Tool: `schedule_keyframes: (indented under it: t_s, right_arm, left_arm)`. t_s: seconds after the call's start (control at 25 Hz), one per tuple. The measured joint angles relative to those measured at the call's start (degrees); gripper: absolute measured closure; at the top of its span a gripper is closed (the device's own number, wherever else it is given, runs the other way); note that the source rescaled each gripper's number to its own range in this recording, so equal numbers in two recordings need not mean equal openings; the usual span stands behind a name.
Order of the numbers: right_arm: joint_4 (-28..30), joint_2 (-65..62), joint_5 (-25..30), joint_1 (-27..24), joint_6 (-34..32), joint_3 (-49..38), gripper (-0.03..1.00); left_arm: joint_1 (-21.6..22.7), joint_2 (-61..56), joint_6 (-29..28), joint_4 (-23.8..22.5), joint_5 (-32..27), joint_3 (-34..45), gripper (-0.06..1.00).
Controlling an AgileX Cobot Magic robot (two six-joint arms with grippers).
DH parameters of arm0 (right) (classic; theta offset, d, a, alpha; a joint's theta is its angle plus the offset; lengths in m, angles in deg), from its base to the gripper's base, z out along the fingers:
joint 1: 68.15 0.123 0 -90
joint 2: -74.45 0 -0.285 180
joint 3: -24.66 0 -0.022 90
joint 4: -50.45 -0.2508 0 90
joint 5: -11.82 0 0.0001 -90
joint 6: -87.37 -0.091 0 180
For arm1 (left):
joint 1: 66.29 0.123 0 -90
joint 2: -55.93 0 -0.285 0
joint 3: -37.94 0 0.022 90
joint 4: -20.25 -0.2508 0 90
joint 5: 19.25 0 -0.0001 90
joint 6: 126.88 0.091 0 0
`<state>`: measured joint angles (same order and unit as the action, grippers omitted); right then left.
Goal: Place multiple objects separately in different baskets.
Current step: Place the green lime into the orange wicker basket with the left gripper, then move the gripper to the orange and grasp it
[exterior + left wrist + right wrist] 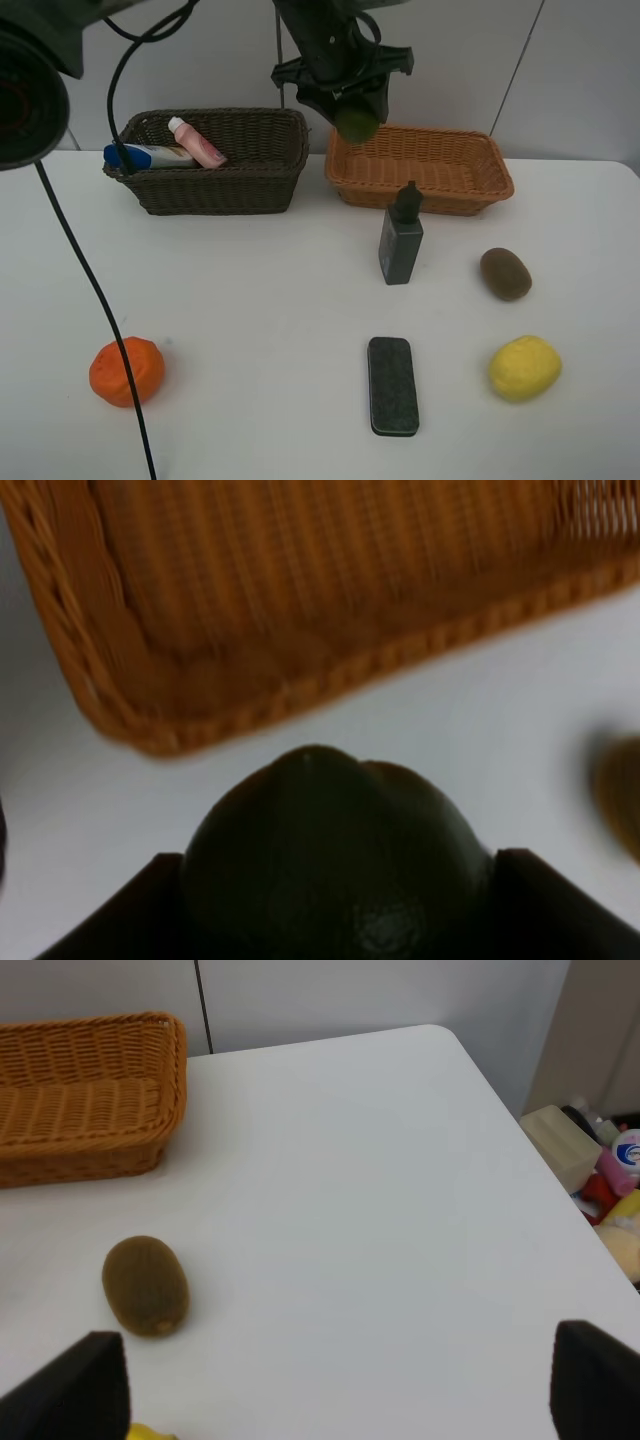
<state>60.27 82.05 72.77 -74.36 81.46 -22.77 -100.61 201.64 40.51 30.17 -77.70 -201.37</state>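
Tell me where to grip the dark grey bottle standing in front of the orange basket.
Likely mid-body on the dark grey bottle, below its narrow cap. It stands upright with the orange basket close behind, so come in level from the near, open side, jaws across its flat faces.

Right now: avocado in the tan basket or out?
Out. The left hand grips the avocado in the air at the left end of the tan basket. It is not resting inside it.
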Motion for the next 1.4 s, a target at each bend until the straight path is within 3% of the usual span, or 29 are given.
schedule_keyframes:
  t_s: [0.16,0.28,0.36,0.48,0.64,0.76,0.96,1.12,1.24,1.4]
  right_arm:
    - [0.0,0.0,0.0,0.0,0.0,0.0,-0.03]
    - [0.0,0.0,0.0,0.0,0.0,0.0,-0.03]
    - [0.0,0.0,0.0,0.0,0.0,0.0,-0.03]
    - [0.0,0.0,0.0,0.0,0.0,0.0,-0.03]
    - [0.0,0.0,0.0,0.0,0.0,0.0,-0.03]
    - [0.0,0.0,0.0,0.0,0.0,0.0,-0.03]
    - [0.0,0.0,0.0,0.0,0.0,0.0,-0.03]
    - [0.0,0.0,0.0,0.0,0.0,0.0,-0.03]
    - [0.0,0.0,0.0,0.0,0.0,0.0,-0.03]
    - [0.0,0.0,0.0,0.0,0.0,0.0,-0.03]
  left_arm:
    - [0.8,9.5,4.0,-0.1,9.9,-7.4,0.31]
    - [0.8,13.5,5.3,0.0,14.8,-9.1,0.05]
    - [0.8,14.5,5.6,0.0,15.5,-9.2,-0.02]
    - [0.8,14.4,6.1,0.0,14.9,-9.2,-0.05]
    - [0.8,11.2,6.2,0.0,6.6,-9.3,-0.05]
    - [0.8,7.1,5.2,0.1,-6.5,-9.5,-0.05]
    - [0.7,0.3,4.2,0.4,-10.4,-7.4,-0.05]
    - [0.1,-6.8,5.2,0.7,-10.4,2.2,-0.05]
    - [0.0,-16.5,5.9,0.5,-10.2,16.7,-0.05]
    - [0.0,-31.1,6.1,-3.8,-10.2,38.6,-0.05]
